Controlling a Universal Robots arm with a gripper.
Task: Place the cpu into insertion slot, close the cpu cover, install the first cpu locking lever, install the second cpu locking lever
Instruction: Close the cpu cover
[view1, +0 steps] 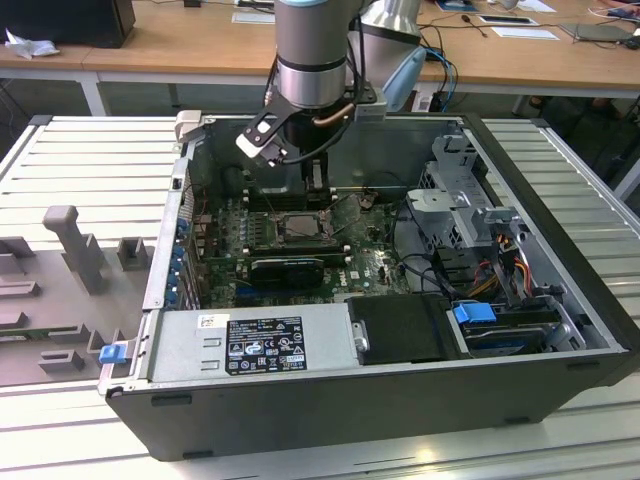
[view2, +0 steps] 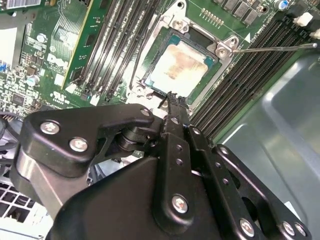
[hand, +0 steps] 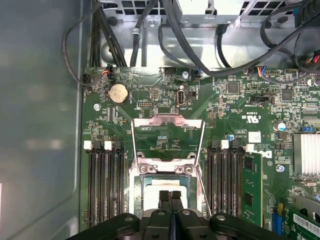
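Open PC case (view1: 400, 400) sits on slatted metal bench (view1: 90, 150), w/ the arm reaching down into it over the motherboard (hand: 225, 100). Gripper (hand: 170, 194) hangs right over the socket area. Fingers (hand: 164, 200) are clenched flat against each other w/ nothing between them, seen in both wrist views.

Cpu (view2: 180, 70) is already seated in the insertion slot (hand: 135, 195), pale face up, lying level inside the silvery rim. Fingertips are over the cpu; can't tell if they touch it.

Cpu cover (hand: 167, 121) is not closed: it stands raised on its hinge at the slot's far edge, and green board shows thru its cut-out middle. One thin wire locking lever (view2: 272, 48) is unlatched and sticks out from a slot corner across the RAM slots (hand: 102, 185). These black slots flank the socket on both sides. Coin cell (hand: 118, 93) sits on the board beyond the raised cover, well apart from the fingers.
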